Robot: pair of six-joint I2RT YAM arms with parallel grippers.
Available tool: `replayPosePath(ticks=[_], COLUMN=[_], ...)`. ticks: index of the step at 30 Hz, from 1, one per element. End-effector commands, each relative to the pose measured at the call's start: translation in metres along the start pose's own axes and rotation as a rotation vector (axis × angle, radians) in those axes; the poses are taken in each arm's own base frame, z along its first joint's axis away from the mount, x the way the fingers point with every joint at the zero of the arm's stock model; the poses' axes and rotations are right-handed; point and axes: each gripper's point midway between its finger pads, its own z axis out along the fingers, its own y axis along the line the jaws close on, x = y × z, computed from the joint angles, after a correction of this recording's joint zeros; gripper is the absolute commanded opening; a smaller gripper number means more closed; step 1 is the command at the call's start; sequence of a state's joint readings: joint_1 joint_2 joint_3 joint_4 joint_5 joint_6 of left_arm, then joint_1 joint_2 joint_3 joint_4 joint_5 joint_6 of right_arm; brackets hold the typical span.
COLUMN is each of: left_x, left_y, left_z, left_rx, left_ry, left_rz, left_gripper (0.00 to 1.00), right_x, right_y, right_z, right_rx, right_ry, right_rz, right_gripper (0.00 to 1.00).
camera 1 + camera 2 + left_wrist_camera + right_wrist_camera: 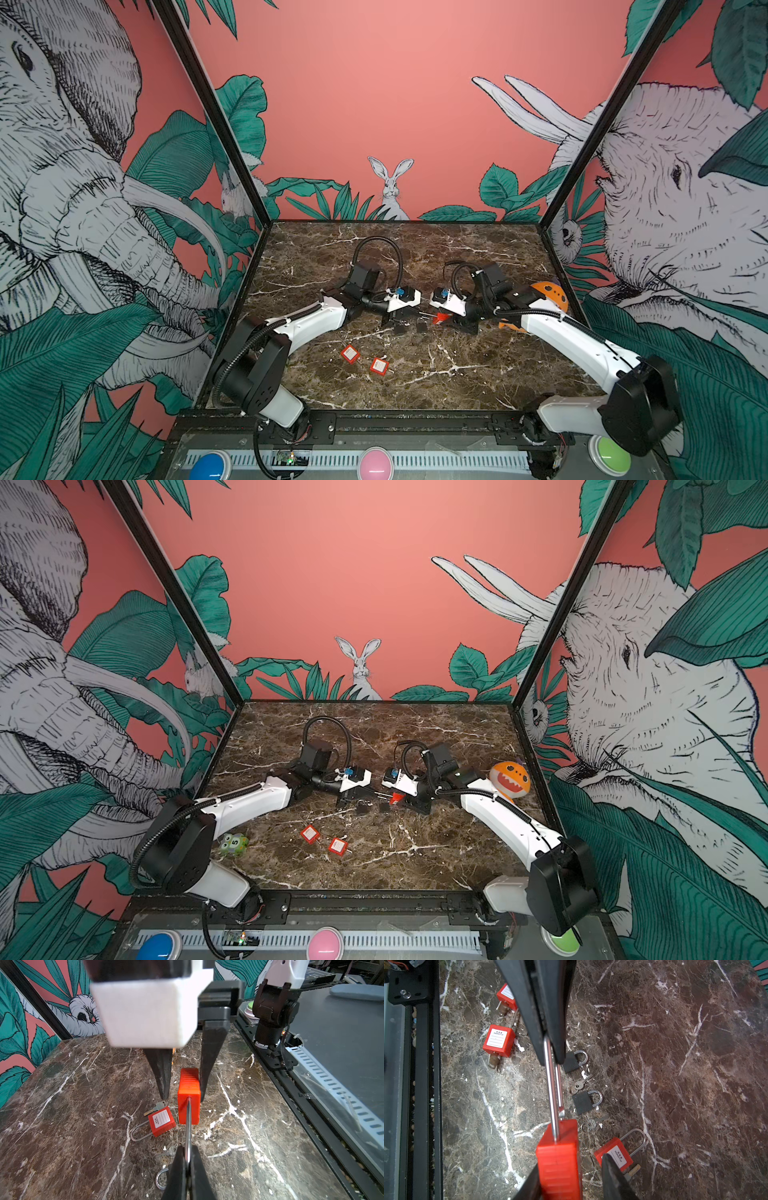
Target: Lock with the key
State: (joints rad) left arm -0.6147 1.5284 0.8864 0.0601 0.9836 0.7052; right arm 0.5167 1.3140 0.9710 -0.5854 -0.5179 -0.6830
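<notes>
While the left end effector (188, 1152) clamps the steel shackle (551, 1084) of the red plastic padlock (189, 1103) above the brown marble surface (83, 1105), the right end effector (184, 1098) gapes loosely around its body; grasping seems underway, needing a firm squeeze

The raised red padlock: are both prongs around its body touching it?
No: one finger of the right gripper stands clear of the red padlock.

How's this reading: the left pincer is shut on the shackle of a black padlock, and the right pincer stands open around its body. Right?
Wrong colour: the right wrist view shows a red padlock, not black. The left pincer is shut on its shackle, and the right pincer stands open around its body.
</notes>
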Motion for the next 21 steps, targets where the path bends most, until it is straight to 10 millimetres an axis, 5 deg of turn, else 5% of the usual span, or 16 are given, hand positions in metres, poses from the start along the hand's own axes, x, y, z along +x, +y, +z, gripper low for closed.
replayPosePath(ticks=[1, 7, 21], left_x=[-0.015, -0.017, -0.018], left_y=[-0.008, -0.007, -0.008], left_z=[-0.003, -0.002, 0.011], left_rx=[0.021, 0.022, 0.068], left_ry=[-0.049, -0.055, -0.073], left_rz=[0.041, 0.041, -0.001], left_gripper=[0.0, 0.0, 0.0], right_x=[-0.016, -0.021, -0.038], right_y=[0.001, 0.004, -0.011], right_z=[-0.004, -0.005, -0.007], right_rx=[-0.022, -0.039, 0.025], right_ry=[-0.059, -0.085, -0.141], right_rz=[-0.026, -0.037, -0.062], right_gripper=[0.34, 0.2, 0.13])
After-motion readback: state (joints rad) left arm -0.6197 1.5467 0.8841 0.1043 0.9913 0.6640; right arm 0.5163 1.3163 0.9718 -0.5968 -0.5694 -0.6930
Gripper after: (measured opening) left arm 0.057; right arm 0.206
